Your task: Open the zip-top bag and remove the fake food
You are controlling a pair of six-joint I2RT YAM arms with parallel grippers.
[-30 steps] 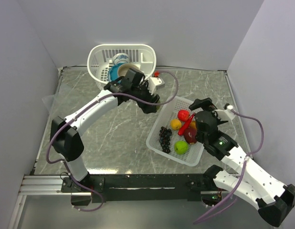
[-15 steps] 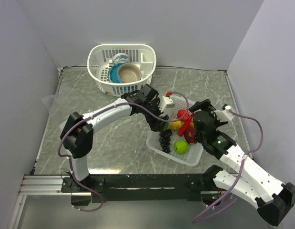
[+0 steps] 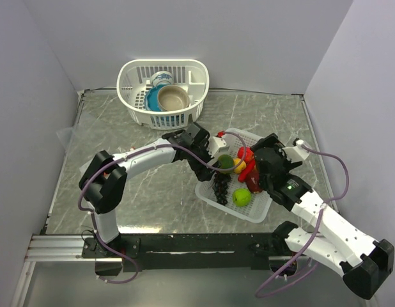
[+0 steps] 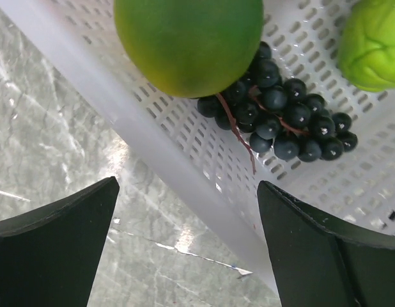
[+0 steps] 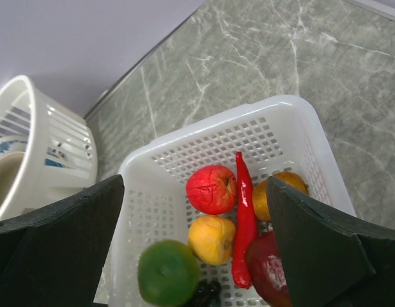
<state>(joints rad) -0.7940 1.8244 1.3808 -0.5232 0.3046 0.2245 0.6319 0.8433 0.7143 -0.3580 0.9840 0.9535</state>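
Note:
The fake food lies in a square white mesh basket (image 3: 248, 214): red apple (image 5: 212, 188), red chili (image 5: 244, 217), yellow fruit (image 5: 212, 238), dark red fruit (image 5: 271, 275), orange fruit (image 5: 284, 192), purple grapes (image 4: 280, 118), lime (image 4: 373, 41). A round green fruit (image 4: 188, 41) sits free by the basket's left wall, blurred in the right wrist view (image 5: 167, 272). My left gripper (image 3: 215, 171) is open and empty over the basket's left rim (image 4: 140, 121). My right gripper (image 3: 256, 167) is open and empty above the fruit. A clear plastic sheet, perhaps the zip-top bag (image 3: 66, 137), lies at the far left; no zip strip shows.
A round white mesh basket (image 3: 162, 93) with a blue bowl and a beige bowl stands at the back of the grey marble table; it also shows in the right wrist view (image 5: 50, 147). Grey walls close the table on three sides.
My left arm has swung from beside the round basket down to the square basket's left rim. A round green fruit now lies in that basket. The right arm has barely moved.

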